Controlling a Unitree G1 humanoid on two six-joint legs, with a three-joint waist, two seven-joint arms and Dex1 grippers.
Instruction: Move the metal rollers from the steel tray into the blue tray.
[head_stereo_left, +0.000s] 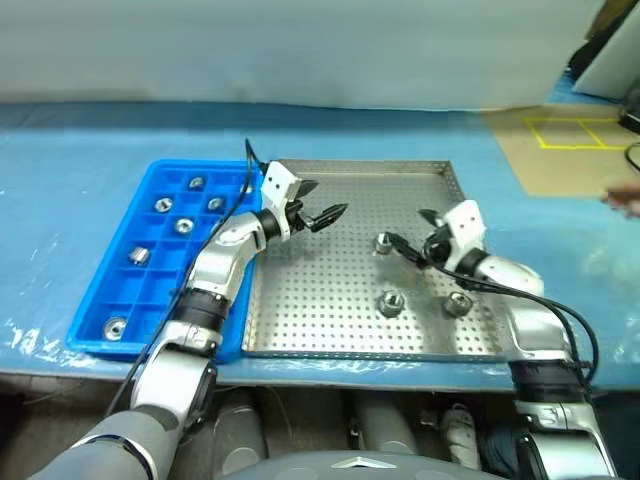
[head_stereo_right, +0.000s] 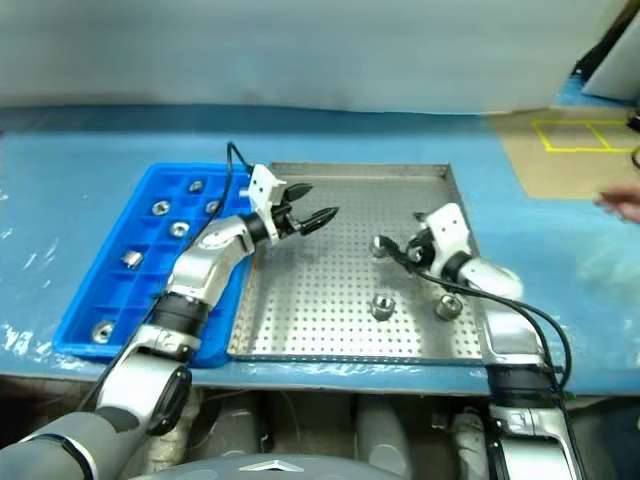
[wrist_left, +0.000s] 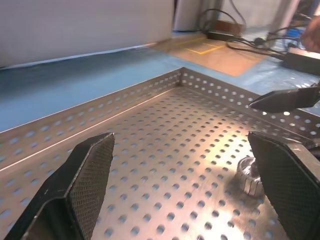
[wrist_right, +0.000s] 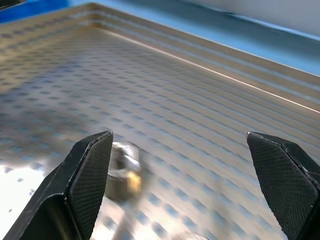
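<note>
The steel tray (head_stereo_left: 330, 320) lies in the middle of the blue-covered table, with three metal rollers on its perforated floor (head_stereo_left: 383, 242) (head_stereo_left: 391, 302) (head_stereo_left: 457, 302). To its left the blue tray (head_stereo_left: 97, 295) holds several rollers in its compartments, one of them at the front (head_stereo_left: 116, 327). My left gripper (head_stereo_left: 322, 202) hovers open over the steel tray's back left part, holding nothing. My right gripper (head_stereo_left: 410, 232) stands open just right of the back roller, which sits near one fingertip in the right wrist view (wrist_right: 125, 170). That same roller appears in the left wrist view (wrist_left: 248, 172).
A brown board with yellow tape (head_stereo_left: 570, 150) lies at the back right. A person's hand (head_stereo_left: 625, 198) shows at the right edge. The table's front edge runs just below both trays. Cables trail along both arms.
</note>
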